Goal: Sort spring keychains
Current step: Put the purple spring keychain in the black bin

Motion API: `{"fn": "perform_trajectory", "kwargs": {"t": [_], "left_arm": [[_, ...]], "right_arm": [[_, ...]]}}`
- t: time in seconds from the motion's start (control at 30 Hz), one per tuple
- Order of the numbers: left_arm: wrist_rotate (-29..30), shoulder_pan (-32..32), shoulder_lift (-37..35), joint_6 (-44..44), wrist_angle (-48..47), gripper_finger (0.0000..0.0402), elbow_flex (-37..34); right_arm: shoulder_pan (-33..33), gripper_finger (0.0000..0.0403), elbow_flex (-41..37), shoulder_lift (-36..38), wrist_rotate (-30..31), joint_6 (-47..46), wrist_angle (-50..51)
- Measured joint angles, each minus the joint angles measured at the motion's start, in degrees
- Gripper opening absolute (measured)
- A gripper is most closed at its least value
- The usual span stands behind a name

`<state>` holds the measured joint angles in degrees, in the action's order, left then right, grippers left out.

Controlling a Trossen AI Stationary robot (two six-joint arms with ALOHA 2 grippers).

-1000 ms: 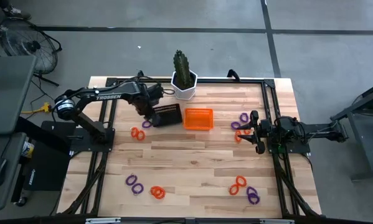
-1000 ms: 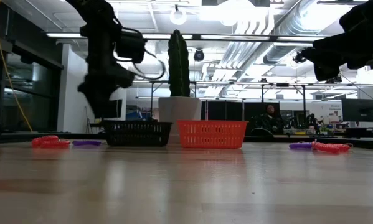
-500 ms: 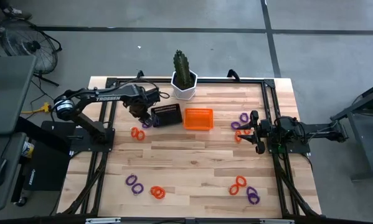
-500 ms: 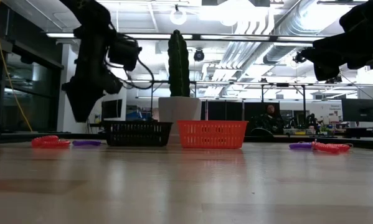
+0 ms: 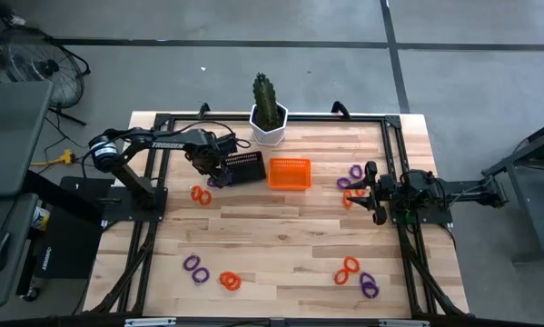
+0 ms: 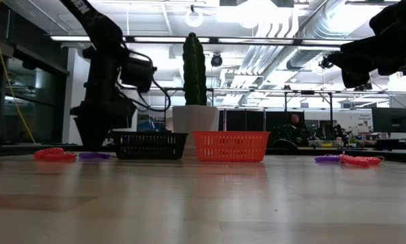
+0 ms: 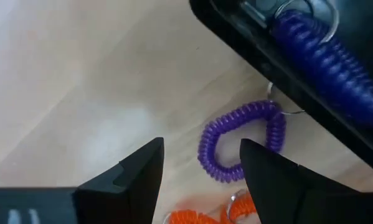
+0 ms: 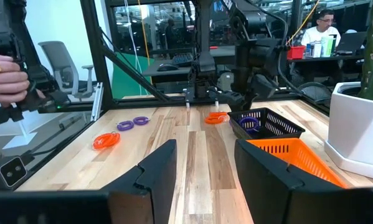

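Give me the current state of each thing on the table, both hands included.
left hand: open, empty, low over a purple keychain beside the black basket
right hand: open, empty, raised at the table's right side
black basket: upright, one purple keychain inside
orange basket: upright, looks empty
other keychains: loose on the table, unsorted
cactus pot: upright

The counter [image 5: 281,227] is evenly and brightly lit from above, and only faint shadows are cast. In the low view, glare is thrown by ceiling lamps [image 6: 257,13], so the arms are reduced to silhouettes. The near planks are blurred. The left wrist view is soft only over the bare table at upper left.
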<state>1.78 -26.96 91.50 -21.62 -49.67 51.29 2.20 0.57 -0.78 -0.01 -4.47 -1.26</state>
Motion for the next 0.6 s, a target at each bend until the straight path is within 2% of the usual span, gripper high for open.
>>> {"fn": "perform_trajectory", "kwargs": {"t": [0.4,0.6], "left_arm": [[-1.92,-0.04,3.26,4.24,1.53,0.0205,0.17],[-2.56,-0.02,3.28,4.82,1.55,0.0146,0.17]], "right_arm": [[0.00,0.0158,-0.01,-0.02,0.00,0.00,0.00],[-0.01,0.0156,0.01,-0.01,0.00,0.00,0.00]]}}
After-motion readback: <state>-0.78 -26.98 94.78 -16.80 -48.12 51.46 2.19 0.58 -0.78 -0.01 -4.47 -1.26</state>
